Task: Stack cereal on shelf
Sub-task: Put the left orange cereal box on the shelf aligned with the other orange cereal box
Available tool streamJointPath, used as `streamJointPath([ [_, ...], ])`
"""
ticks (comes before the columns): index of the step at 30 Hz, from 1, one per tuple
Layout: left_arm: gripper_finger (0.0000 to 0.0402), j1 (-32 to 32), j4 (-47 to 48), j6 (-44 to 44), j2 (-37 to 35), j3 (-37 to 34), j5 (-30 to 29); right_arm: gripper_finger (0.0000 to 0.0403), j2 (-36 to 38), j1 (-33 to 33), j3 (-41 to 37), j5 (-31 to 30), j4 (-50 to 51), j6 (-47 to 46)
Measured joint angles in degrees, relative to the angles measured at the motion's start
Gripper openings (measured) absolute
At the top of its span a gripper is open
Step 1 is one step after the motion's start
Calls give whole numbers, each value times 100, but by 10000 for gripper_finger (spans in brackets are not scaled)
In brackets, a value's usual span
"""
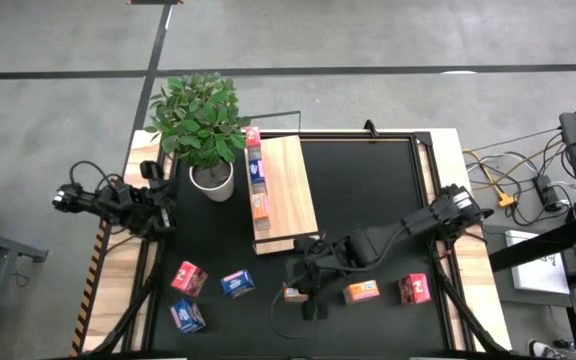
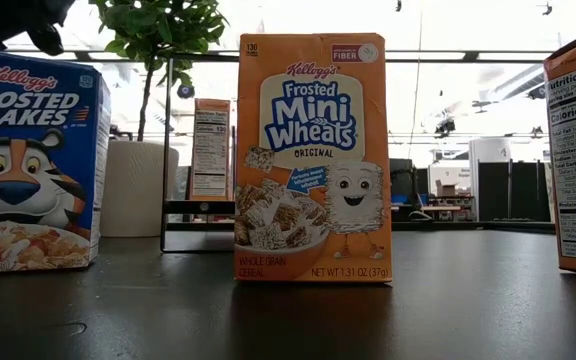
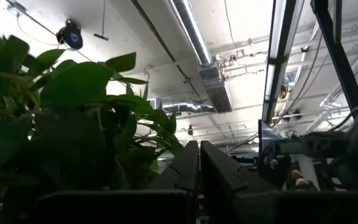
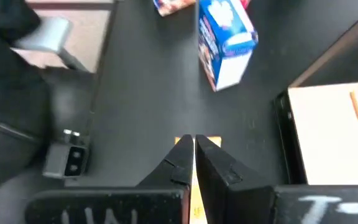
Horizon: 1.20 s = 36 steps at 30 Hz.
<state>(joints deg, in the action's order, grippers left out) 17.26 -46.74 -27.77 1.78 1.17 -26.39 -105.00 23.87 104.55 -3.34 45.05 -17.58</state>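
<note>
3 cereal boxes point(image 1: 258, 175) stand in a row along the shelf point(image 1: 290, 190), packed against its plant-side edge. This probably leaves the rest of the board free for more. 6 boxes are on the table in front of the shelf: 3 toward the left arm and 3 toward the right.

Right gripper point(image 4: 193, 155): pincer fully closed, holding nothing. It is poised directly over an orange box point(image 4: 211, 142) just off the shelf's near corner. I cannot tell whether it touches the box. Judgement: this is the next pick, and the jaws must open before they can straddle it.

Left gripper point(image 3: 199, 171): also closed and empty, parked by the plant point(image 1: 200, 120) at the table's left edge, out of the working lane.
</note>
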Motion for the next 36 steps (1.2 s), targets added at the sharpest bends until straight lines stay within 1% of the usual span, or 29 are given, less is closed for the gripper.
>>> streamJointPath([
  [6, 0, 0, 188, 50, 0, 0, 0, 9, -5, 264, -477, -508, -80, -322],
  [9, 0, 2, 198, 129, 0, 0, 0, 10, -12, 327, -609, -856, -82, -599],
  [12, 0, 1, 196, 131, 0, 0, 0, 22, -12, 354, -696, -890, -91, -894],
  [16, 0, 1, 195, 131, 0, 0, 0, 62, -12, 360, -754, -875, -100, -1194],
  [24, 0, 1, 174, 131, 0, 0, 0, 192, -12, 371, -806, -1017, -104, -1410],
  [27, 0, 1, 154, 131, 0, 0, 0, 232, -12, 400, -838, -1017, -112, -1463],
  [31, 0, 0, 107, 131, 0, 0, 0, 263, -12, 434, -966, -1020, -109, -1543],
  [33, 0, 2, 105, 130, 0, 0, 0, 270, -12, 446, -1101, -1015, -182, -1560],
  [36, 0, 1, 103, 131, 0, 0, 0, 270, -12, 465, -1346, -1003, -367, -1559],
])
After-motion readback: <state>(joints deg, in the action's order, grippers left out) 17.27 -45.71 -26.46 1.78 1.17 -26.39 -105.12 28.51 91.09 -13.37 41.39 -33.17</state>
